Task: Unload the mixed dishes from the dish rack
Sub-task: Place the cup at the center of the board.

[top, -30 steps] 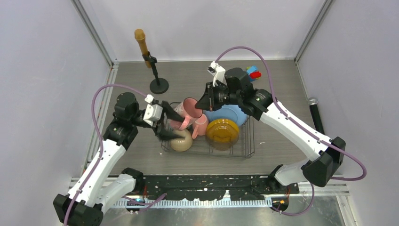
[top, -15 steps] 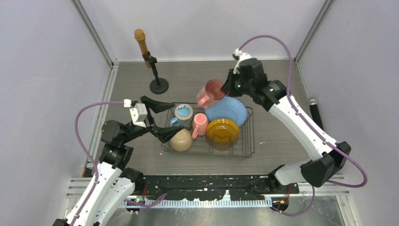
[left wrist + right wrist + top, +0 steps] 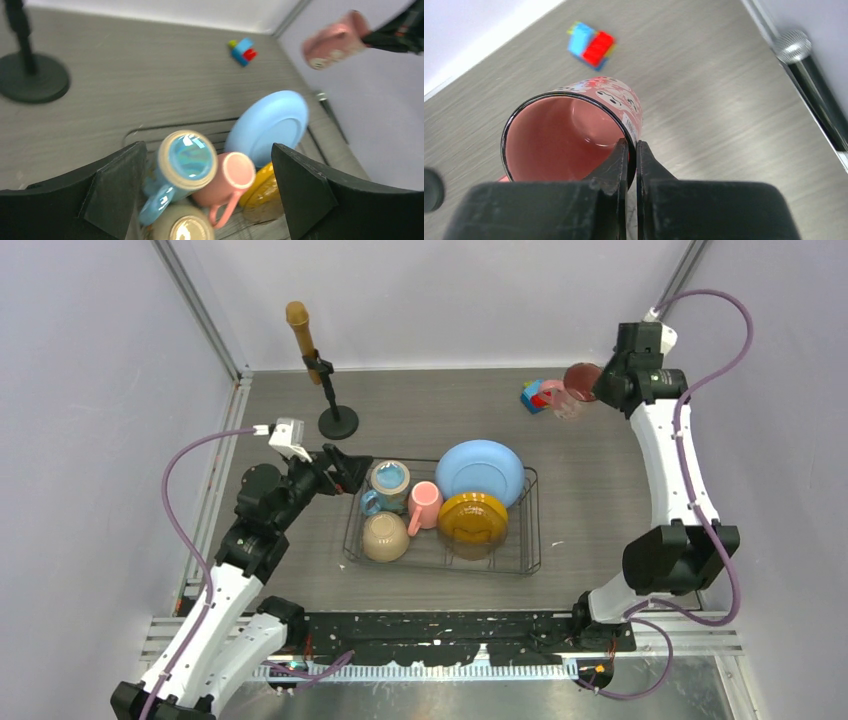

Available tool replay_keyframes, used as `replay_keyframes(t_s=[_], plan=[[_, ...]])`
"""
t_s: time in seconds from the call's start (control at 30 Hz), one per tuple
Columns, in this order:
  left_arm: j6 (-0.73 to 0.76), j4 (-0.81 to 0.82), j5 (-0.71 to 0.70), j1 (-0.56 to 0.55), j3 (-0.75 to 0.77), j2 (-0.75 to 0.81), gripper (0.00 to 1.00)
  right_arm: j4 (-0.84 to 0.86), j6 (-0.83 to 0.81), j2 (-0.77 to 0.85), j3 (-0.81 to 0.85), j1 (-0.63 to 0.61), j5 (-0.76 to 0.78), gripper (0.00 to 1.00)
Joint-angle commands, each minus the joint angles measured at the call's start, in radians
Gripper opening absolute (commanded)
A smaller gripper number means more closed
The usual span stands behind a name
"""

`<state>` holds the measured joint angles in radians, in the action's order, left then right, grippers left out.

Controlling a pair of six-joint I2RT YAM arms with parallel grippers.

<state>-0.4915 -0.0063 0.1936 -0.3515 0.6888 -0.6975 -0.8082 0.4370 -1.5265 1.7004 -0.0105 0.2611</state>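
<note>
Since the previous frame, the right fingers (image 3: 623,162) have carried the speckled pink mug (image 3: 574,132) from the dish rack (image 3: 527,540) to the far right corner of the table (image 3: 440,410), near the red-blue toy block (image 3: 537,395). They clamp its glossy rim, one inside and one outside. The white label (image 3: 630,122) by the rim is unreadable. The left fingers (image 3: 348,468) hang spread wide and empty over the rack's left end. The dark wire rack, mid-table, holds a blue mug (image 3: 388,480), plain pink mug (image 3: 424,505), beige bowl (image 3: 385,537), round light-blue plate (image 3: 482,472) and yellow plate (image 3: 473,518). A microphone stand (image 3: 337,421) occupies the far edge, and a silver-headed microphone (image 3: 791,46) lies along the right edge.
</note>
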Motion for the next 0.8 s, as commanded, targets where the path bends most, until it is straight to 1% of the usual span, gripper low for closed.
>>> replay_keyframes(t_s=[0.0, 0.07, 0.13, 0.23, 0.33, 0.4, 0.53, 0.77], plan=[[-0.007, -0.148, -0.185, 0.0, 0.051, -0.014, 1.0, -0.016, 0.088, -0.046, 0.078, 0.145, 0.027, 0.01], [-0.005, -0.164, -0.2, 0.0, 0.044, -0.018, 1.0, -0.016, 0.093, -0.081, 0.067, 0.213, 0.0, 0.01], [-0.005, -0.175, -0.246, 0.0, 0.035, -0.016, 1.0, 0.01, 0.079, -0.11, 0.045, 0.234, -0.01, 0.01], [-0.007, -0.189, -0.314, 0.0, 0.018, -0.01, 1.0, 0.079, 0.098, -0.147, -0.014, 0.251, 0.035, 0.01], [-0.009, -0.238, -0.374, 0.0, 0.015, 0.003, 1.0, 0.149, 0.121, -0.175, -0.074, 0.269, 0.057, 0.01], [0.001, -0.263, -0.386, 0.0, 0.013, 0.014, 1.0, 0.196, 0.134, -0.19, -0.111, 0.274, 0.068, 0.01], [0.001, -0.251, -0.395, 0.0, -0.008, 0.036, 1.0, 0.274, 0.131, -0.22, -0.155, 0.276, 0.076, 0.01], [-0.011, -0.238, -0.385, 0.0, -0.024, 0.044, 1.0, 0.348, 0.104, -0.264, -0.194, 0.278, 0.035, 0.01]])
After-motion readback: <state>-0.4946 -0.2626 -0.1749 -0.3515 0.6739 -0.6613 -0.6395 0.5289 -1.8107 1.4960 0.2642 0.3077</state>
